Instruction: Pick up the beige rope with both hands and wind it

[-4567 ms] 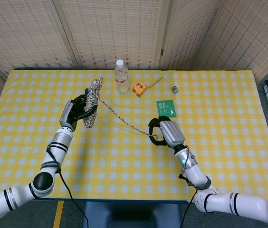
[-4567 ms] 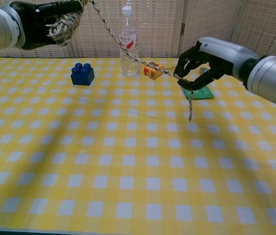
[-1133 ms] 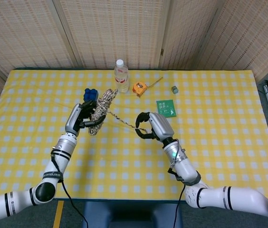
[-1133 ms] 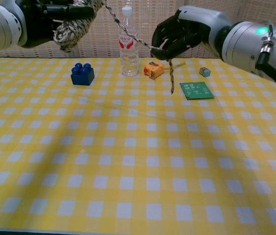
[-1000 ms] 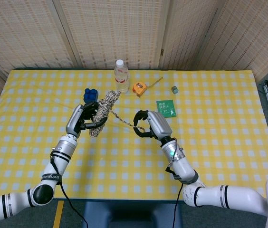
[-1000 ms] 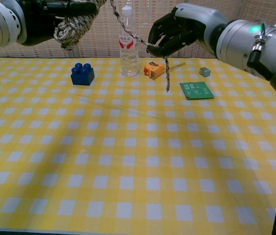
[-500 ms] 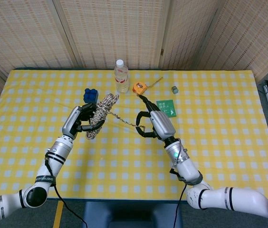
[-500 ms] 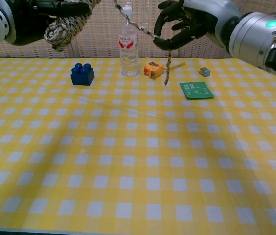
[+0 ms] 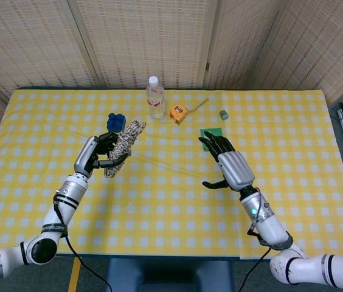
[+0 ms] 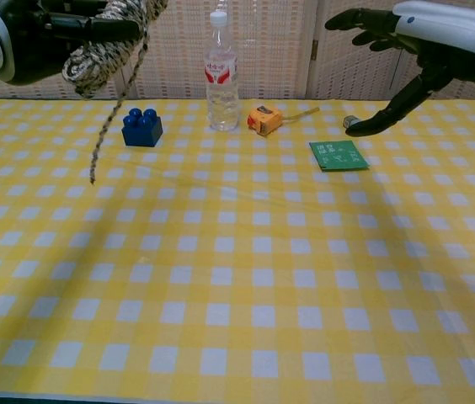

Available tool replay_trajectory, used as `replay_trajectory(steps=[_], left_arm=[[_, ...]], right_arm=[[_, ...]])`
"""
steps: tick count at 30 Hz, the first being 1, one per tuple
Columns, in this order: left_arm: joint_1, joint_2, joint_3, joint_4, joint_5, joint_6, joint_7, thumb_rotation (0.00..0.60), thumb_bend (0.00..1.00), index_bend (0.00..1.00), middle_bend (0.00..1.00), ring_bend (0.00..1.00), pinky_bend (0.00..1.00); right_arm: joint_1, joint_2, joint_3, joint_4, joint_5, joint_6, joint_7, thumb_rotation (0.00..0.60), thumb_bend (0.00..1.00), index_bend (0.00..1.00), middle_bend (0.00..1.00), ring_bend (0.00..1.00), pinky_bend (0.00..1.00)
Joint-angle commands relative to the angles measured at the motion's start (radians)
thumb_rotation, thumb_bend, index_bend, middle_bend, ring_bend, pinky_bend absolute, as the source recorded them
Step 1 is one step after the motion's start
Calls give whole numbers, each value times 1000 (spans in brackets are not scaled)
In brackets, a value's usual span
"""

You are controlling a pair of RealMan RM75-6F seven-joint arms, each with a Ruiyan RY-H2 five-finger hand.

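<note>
The beige rope (image 9: 121,144) is wound in a thick bundle (image 10: 103,44) in my left hand (image 9: 101,152), which grips it above the table's left part. A loose tail of the rope (image 10: 109,126) hangs from the bundle and ends in the air over the cloth. My right hand (image 9: 227,167) is raised over the table's right half with its fingers (image 10: 364,18) spread wide and nothing in them. It is well apart from the rope.
A blue toy brick (image 10: 142,126), a clear water bottle (image 10: 221,71), an orange tape measure (image 10: 264,119), a green card (image 10: 339,155) and a small grey object (image 10: 350,123) lie along the far side of the yellow checked table (image 10: 237,278).
My right hand has let go of the rope, opened and moved away to the right. The freed rope end has swung down to hang under my left hand's bundle.
</note>
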Motion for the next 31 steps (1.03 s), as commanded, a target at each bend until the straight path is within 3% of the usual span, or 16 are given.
replay_trajectory(steps=[1,8,17,24,31], left_arm=[[0,2,11,8,11,10,11,600,726,710,746,741,803],[2,11,42,20,49,30,38,600,726,714,746,741,803],[9,1,73,31,92,71,56,600,726,714,746,740,803],[15,-2,84,36,110,87,48,600,726,714,746,740,803],[14,-4,87,44,115,96,45,600,726,714,746,740,803]], right_arm=[[-42,38,-27,-22,-30,45,-25,600,146,0,5,66,0],[-167,121,-128,-34,-111,171,-113,600,146,60,137,191,58],[-355,170,-242,25,-237,323,-12,600,146,62,94,133,58],[-451,151,-266,87,-300,406,74,600,146,62,74,110,57],[-496,134,-258,117,-321,430,91,600,146,62,74,99,58]])
